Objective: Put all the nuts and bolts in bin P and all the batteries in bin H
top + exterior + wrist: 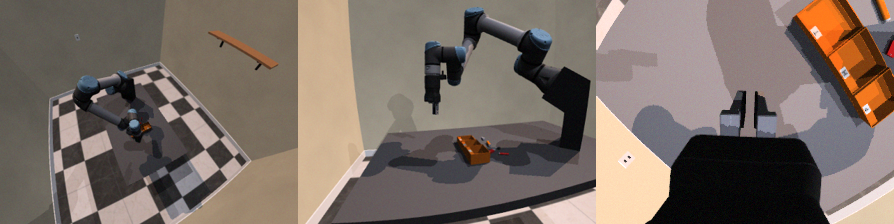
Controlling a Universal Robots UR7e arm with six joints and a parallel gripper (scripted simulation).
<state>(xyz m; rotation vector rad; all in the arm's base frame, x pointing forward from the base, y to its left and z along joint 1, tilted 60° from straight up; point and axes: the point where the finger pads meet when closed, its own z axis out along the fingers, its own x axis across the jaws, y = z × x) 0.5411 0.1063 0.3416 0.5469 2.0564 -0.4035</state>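
Bins (473, 149): three orange compartments joined in one row on the table (402, 188); gripper (436, 112) high above, jaws narrow, holding nothing.

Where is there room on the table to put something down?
The widest bare stretch is the near side of the table, in front of the orange bin and below the raised gripper. It is crowded just behind the bin, where small parts lie scattered.

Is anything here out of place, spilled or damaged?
Nothing stands out. The orange bin tray stands flat on the table, with small parts loose beside it. The gripper hangs high above the table, jaws nearly shut with nothing seen between them.
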